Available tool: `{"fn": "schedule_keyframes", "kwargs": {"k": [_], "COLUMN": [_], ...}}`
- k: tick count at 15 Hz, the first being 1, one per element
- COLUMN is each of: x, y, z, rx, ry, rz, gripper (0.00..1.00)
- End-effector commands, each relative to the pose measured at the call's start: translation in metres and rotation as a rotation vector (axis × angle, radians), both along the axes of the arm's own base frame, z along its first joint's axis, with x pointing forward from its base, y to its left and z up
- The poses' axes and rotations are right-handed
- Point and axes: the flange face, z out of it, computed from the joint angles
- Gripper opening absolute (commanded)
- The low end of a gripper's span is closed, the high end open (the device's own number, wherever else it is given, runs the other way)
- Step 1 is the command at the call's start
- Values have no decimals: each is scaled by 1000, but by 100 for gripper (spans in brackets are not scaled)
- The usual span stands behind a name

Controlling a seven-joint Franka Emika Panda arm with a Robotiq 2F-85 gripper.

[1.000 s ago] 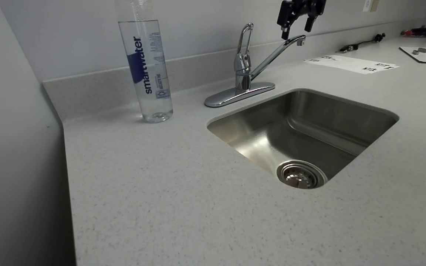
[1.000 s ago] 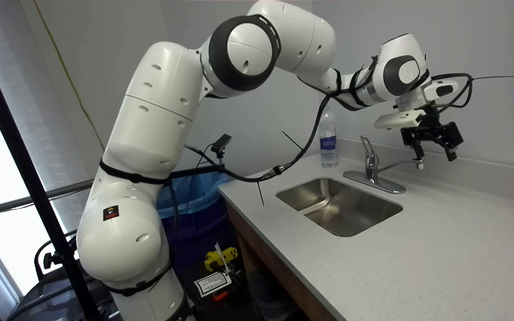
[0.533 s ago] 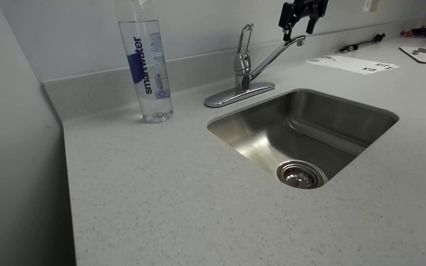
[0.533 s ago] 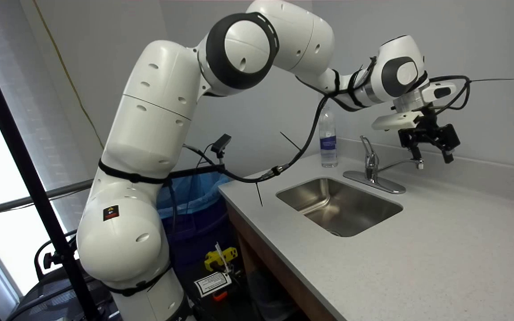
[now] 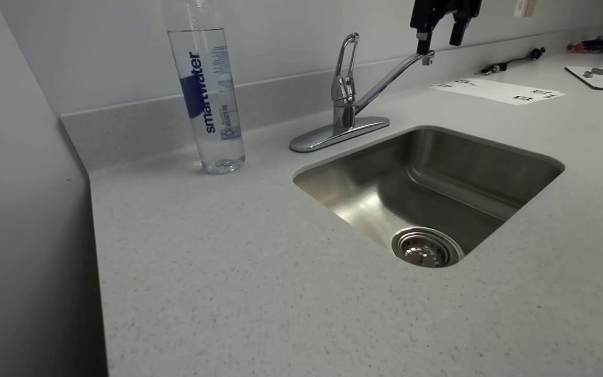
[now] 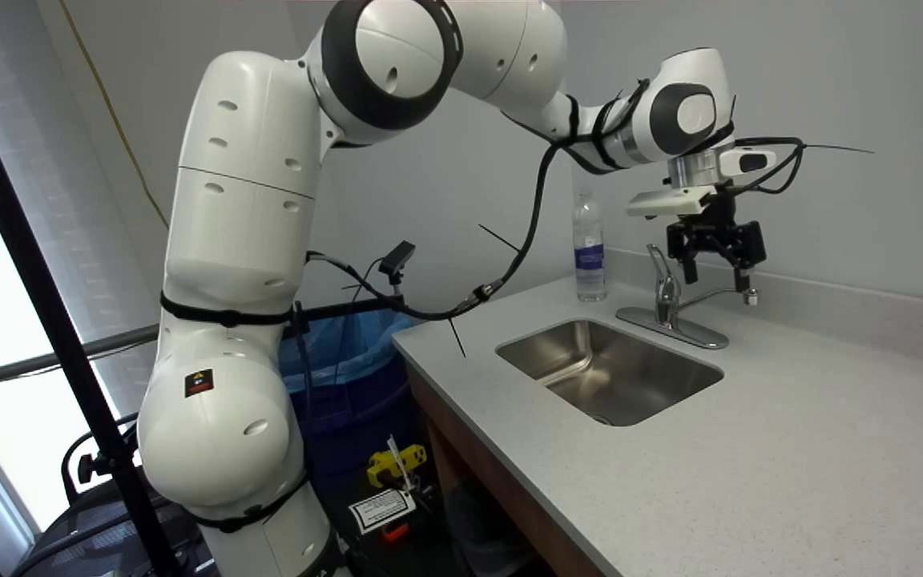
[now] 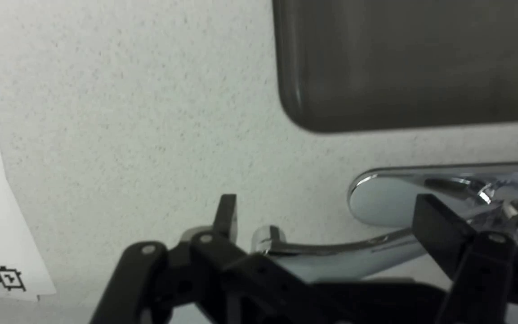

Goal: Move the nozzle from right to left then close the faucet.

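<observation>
In an exterior view, the black pincer (image 5: 440,45) hangs wide at the long chrome nozzle (image 5: 381,85). In an exterior view, the chrome single-lever faucet (image 6: 667,290) stands beside the steel sink (image 6: 638,381). Wrist view: nozzle seen between spread fingers (image 7: 436,222).

Place is looking like robotics lab with kitchenette-style counter (image 5: 202,272). Steel sink (image 5: 474,165) and chrome faucet (image 5: 344,114) are suggesting kitchen; lab side is showing in exterior view: white robot arm (image 6: 241,208) standing left of counter, cable (image 6: 539,200) hanging from it, camera (image 6: 397,258) sitting on bar (image 6: 357,307) behind. Marker-printed sheet (image 5: 490,92) is lying right of sink.
</observation>
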Motion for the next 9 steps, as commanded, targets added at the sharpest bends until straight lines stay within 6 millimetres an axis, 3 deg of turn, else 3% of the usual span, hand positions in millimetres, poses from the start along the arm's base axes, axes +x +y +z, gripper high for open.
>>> {"fn": "schedule_keyframes", "kwargs": {"k": [1, 5, 9], "x": [-28, -15, 2], "y": [1, -16, -39], "z": [11, 25, 17], "rx": [19, -62, -164], "ry": [43, -60, -161], "rz": [21, 2, -24], "gripper": [100, 100, 100]}}
